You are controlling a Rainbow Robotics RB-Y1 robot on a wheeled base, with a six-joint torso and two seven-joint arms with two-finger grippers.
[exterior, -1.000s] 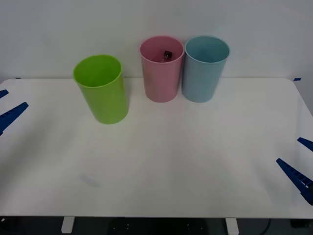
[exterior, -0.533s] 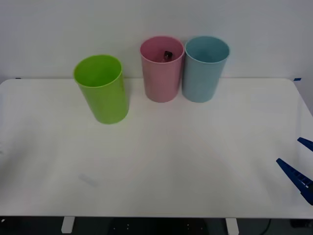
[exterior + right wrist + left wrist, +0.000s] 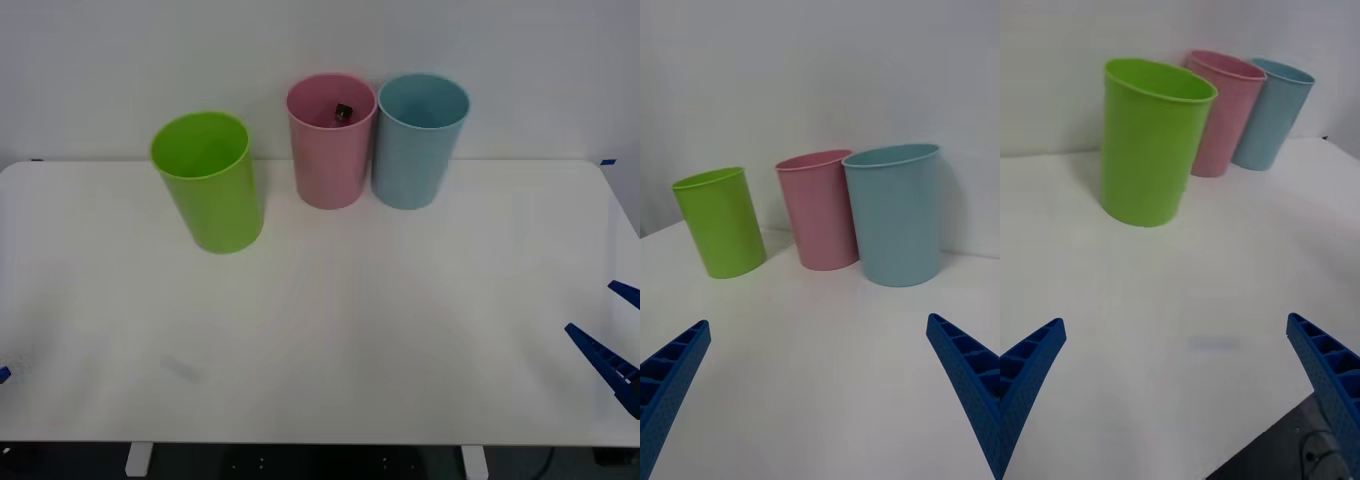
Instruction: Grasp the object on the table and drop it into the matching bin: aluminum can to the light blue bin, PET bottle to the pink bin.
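A plain white wall (image 3: 150, 60) runs across the far side of the scene, bare and evenly lit; it meets the far edge of the white worktop (image 3: 400, 330), whose matte surface takes soft, diffuse light with faint shadows. Below the worktop's near edge lies a dark strip of floor (image 3: 300, 462); two pale leg brackets (image 3: 138, 458) stand there.

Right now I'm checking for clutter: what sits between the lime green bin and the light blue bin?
In the front view, the pink bin stands between the lime green bin and the light blue bin, close beside the blue one.
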